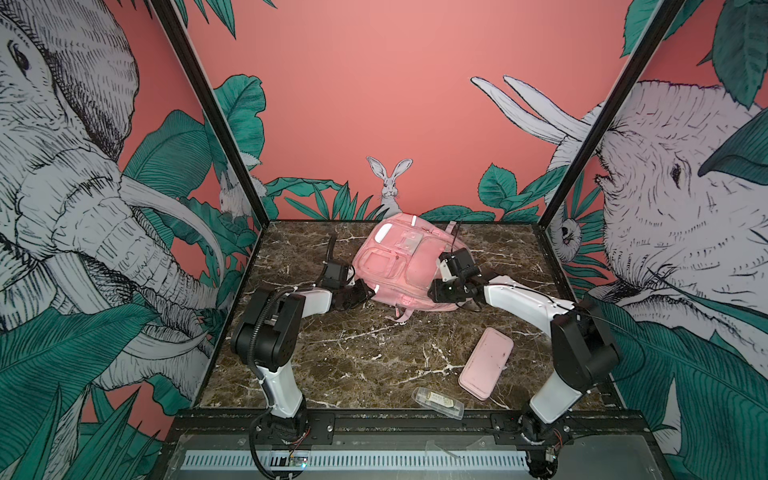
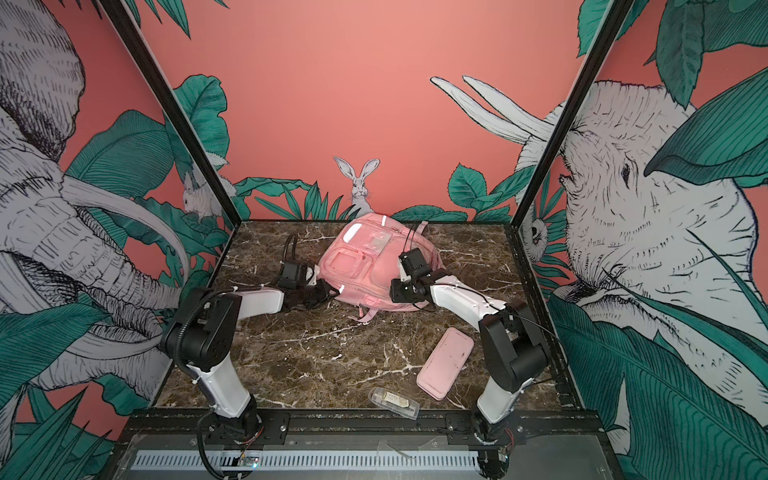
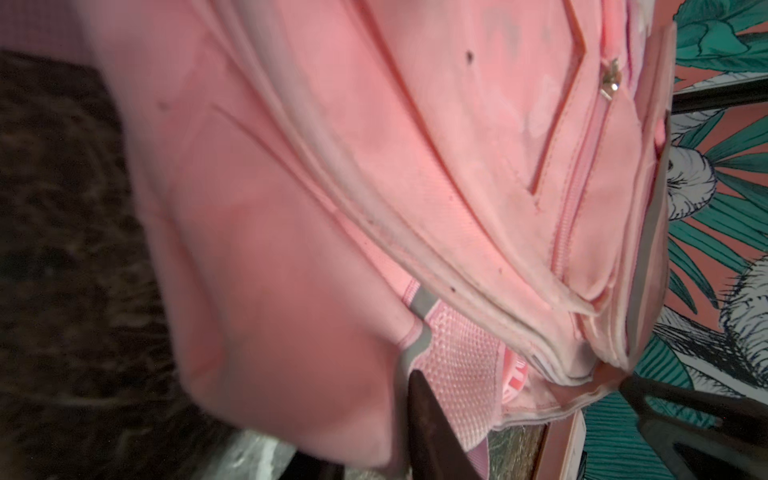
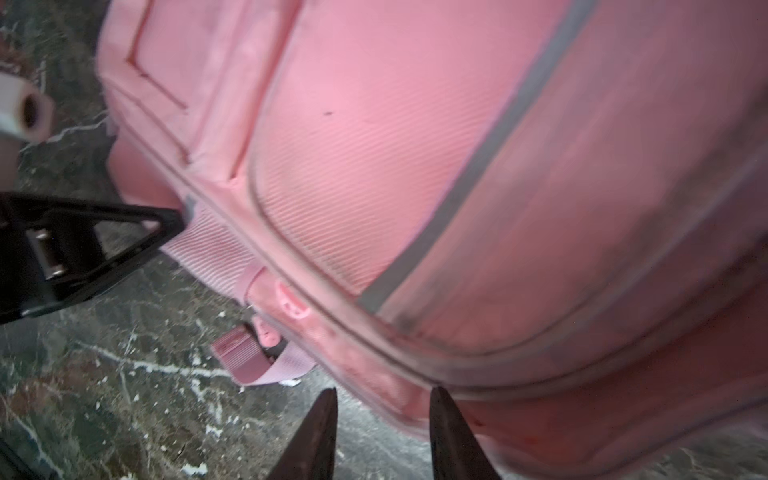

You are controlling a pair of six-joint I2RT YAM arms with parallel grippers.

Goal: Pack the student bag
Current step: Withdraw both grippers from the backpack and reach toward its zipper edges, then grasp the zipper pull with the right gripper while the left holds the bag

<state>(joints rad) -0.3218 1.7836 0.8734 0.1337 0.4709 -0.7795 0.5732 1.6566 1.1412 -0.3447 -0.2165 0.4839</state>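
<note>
The student bag (image 1: pixel 395 266), the one backpack here, lies with its pocketed front up at the far middle of the marble table (image 1: pixel 332 357), as both top views show. Two grippers meet it, one at each side of its near end. The left gripper (image 3: pixel 519 378) is at the bag's near left corner. In the left wrist view its two fingers (image 3: pixel 432 428) stand apart, with the mesh side pocket and the corner seam between them and the tips at the fabric. Whether they pinch it I cannot tell. The right gripper (image 4: pixel 382 390) sits at the bag's near right edge. Its jaws are a little apart with bare marble showing between them, gripping nothing, and one tip is right at the bag's bottom hem. Well apart from the bag, at the near right of the table, lies one flat pink pencil case (image 1: pixel 486 363). Just beside its near end lies one small clear plastic box (image 1: pixel 437 402)
</note>
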